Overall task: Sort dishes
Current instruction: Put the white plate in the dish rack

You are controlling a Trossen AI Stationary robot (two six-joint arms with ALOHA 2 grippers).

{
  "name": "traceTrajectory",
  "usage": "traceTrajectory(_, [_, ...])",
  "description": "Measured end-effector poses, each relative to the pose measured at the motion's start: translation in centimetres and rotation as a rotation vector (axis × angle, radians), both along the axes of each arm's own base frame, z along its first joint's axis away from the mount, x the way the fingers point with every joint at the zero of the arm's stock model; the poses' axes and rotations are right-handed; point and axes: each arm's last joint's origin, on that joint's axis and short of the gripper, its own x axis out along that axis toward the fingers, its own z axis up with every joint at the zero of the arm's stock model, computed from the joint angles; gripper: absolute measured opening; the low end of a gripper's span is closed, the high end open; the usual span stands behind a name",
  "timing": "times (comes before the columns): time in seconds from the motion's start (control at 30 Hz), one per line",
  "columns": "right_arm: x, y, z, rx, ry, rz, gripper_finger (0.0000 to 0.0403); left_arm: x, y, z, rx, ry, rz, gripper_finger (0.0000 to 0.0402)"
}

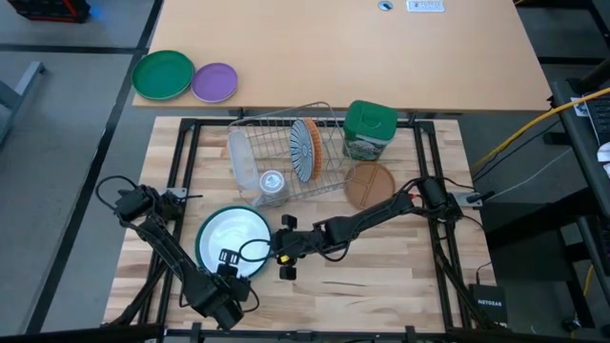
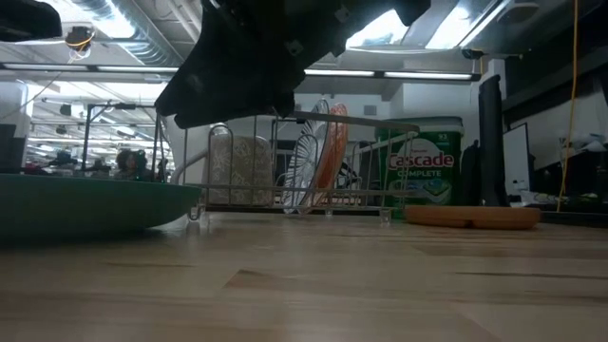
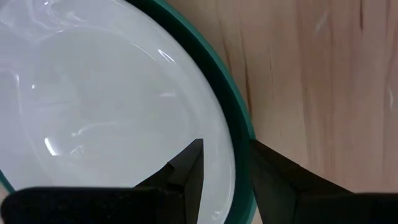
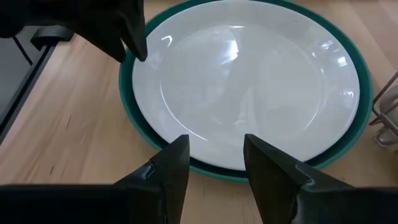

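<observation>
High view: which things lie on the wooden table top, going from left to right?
White plate on teal plate → glass → striped plate in the rack → brown plate. The green canister stands behind the brown plate.

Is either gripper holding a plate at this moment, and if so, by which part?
The left gripper straddles the teal plate's rim, under the white plate; a firm clamp cannot be told. The right gripper is open, holding nothing.
</observation>
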Motion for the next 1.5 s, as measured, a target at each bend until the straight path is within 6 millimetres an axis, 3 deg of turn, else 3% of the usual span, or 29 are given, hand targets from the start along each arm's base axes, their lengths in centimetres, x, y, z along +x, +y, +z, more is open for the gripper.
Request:
traceTrajectory(0.73, [0.0,0.0,0.0,-0.004,0.000,0.003,0.0156,0.2,0.0,0.0,0.001,-0.027,0.010,0.0113])
traceTrajectory(1.23, [0.0,0.0,0.0,-0.005,0.000,0.004,0.0156,-1.2,1.7,-3.5,0.071,-0.016,0.074,0.0113])
traceTrajectory(1.5, [0.0,0.0,0.0,-0.005,-0.001,0.003,0.0156,-1.7,2.2,-4.4,0.095,-0.020,0.066,0.0111])
